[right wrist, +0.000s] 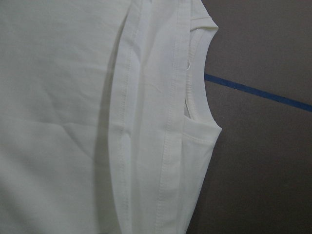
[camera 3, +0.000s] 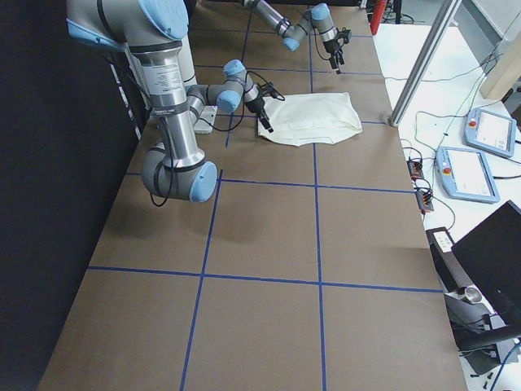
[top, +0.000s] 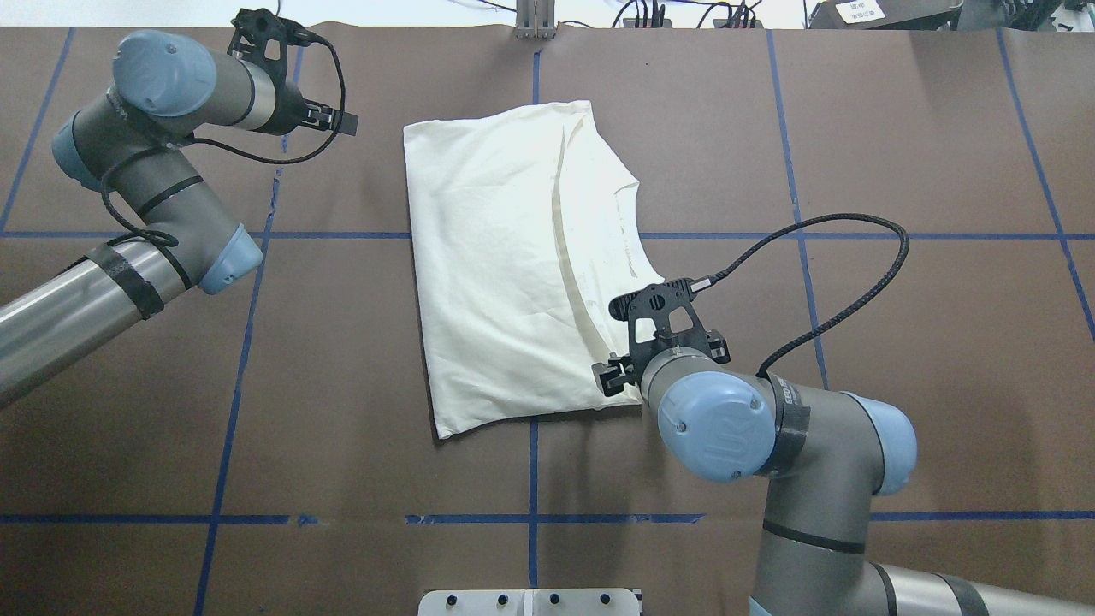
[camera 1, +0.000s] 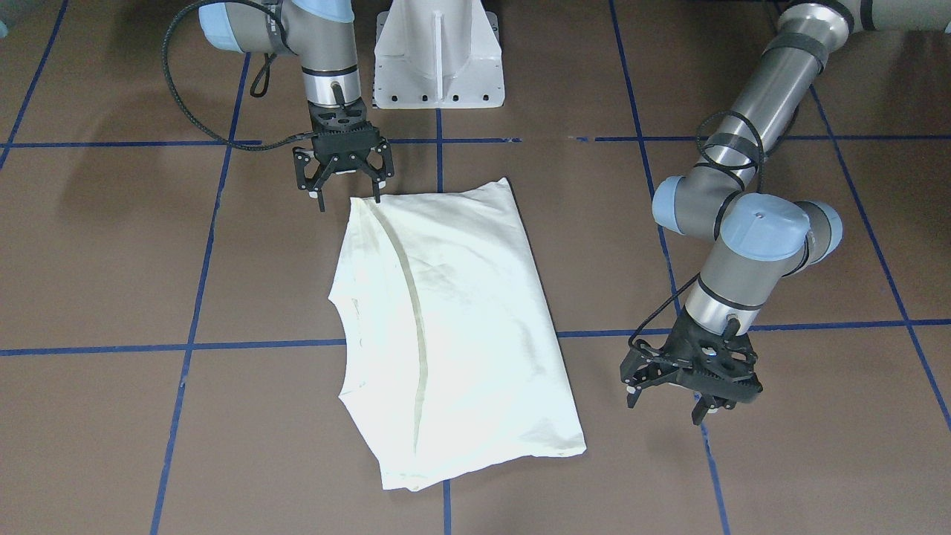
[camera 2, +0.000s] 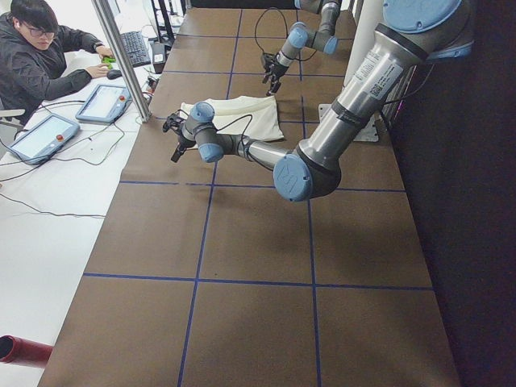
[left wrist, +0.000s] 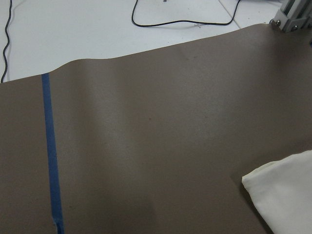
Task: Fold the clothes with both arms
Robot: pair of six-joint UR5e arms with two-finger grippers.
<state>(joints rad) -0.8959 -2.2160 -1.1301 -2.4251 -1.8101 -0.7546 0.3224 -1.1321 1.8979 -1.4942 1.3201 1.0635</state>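
shirt [camera 1: 461, 312]: folded into a cream slab, flat on the table [camera 1: 111, 260] between the two arms. The collar [right wrist: 200, 97] is on the robot's right edge and no print shows.
risk, layers: we see stacked layers and a long curved seam on top. We judge a pinch at the edge could take only the top layer, and the fold would open on lift.
risk, uneven lift: only the right gripper [camera 1: 349, 195] is at the cloth. If it lifts alone, we expect the slab to drag and skew on the table.
risk, collar: the loose neckline sits on the edge the right side would grab, so we expect bunching if a finger snags it.
risk, table: with fingertips this low, a steep descent could scrape the brown cover.
right arm [camera 1: 327, 52]: wrist tilted downward, gripper slanted at the shirt's robot-side end, on the collar side.
right fingers: spread wide and holding nothing. One tip is at the shirt's edge; we can't tell if it touches.
left arm [camera 1: 765, 89]: reaches out across the table, elbow bent, wrist tilted downward.
left gripper [camera 1: 665, 405]: low over bare table, near the shirt's operator-side end but apart from it.
left fingers: spread wide and holding nothing.
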